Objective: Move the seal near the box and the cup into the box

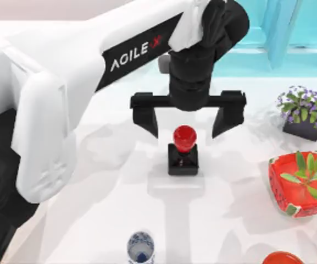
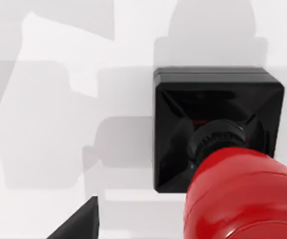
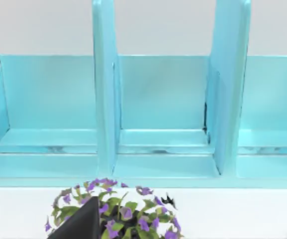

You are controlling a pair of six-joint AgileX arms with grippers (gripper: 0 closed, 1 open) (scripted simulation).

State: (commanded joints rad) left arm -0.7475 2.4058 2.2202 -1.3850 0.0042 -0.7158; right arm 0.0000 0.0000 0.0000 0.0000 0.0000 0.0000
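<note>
The seal (image 1: 183, 149), a glossy red knob on a black square base, stands upright near the table's middle. My left gripper (image 1: 187, 122) hangs open just above and behind it, one finger on either side of the knob and apart from it. The left wrist view shows the seal (image 2: 218, 129) close up, with one dark finger (image 2: 78, 226) at the edge. The cup (image 1: 140, 247), white with a blue pattern, stands at the front edge. The box is out of view. A finger (image 3: 78, 224) of my right gripper shows in the right wrist view, facing the shelf; the gripper holds nothing.
A turquoise shelf unit (image 1: 290, 33) lines the back right. In front of it sit a purple flower pot (image 1: 306, 113) and a red bowl with a plant (image 1: 301, 184). A red-orange object (image 1: 282, 258) peeks in at the front right edge.
</note>
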